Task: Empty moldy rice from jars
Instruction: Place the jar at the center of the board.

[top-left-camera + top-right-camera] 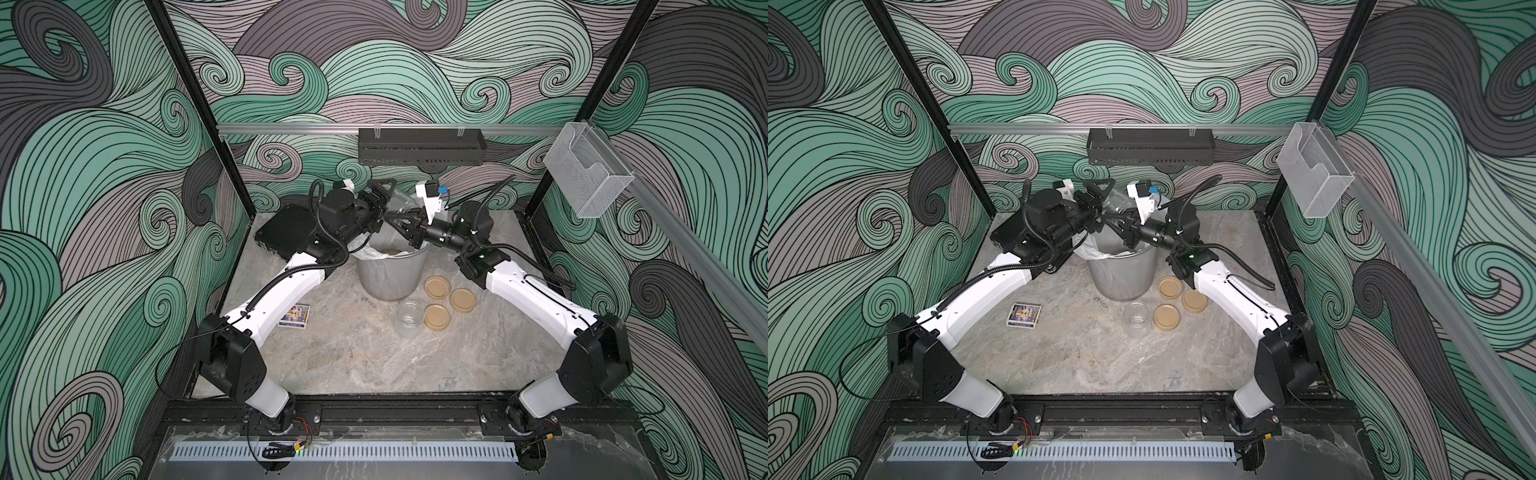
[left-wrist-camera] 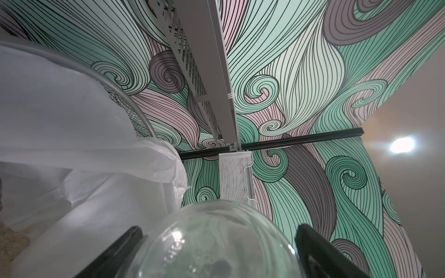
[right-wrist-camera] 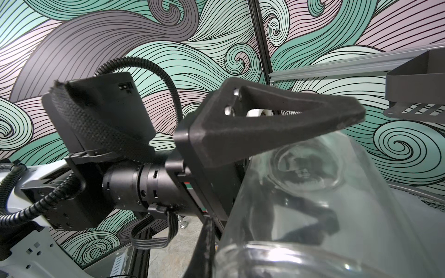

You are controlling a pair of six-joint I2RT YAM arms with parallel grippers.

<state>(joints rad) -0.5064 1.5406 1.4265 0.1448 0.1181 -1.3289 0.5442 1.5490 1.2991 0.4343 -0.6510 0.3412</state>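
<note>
Reading the clock from the wastebasket [image 1: 392,274], with 12 at the back wall: the left gripper [image 1: 392,199], the right gripper [image 1: 392,218] and the held jar [image 1: 409,203] are crowding the air over its mouth, leaving little way in from above. The left arm [image 1: 286,282] is slanting in from 8, the right arm [image 1: 528,295] from 4. Three lids [image 1: 437,286] are lying at 4 to 5. An empty jar [image 1: 407,319] is standing just beside them. A card box [image 1: 295,316] is lying at 8, and a black device [image 1: 286,230] is sitting at 10. Toward 6 the table [image 1: 374,365] is lying open between the arms.
</note>
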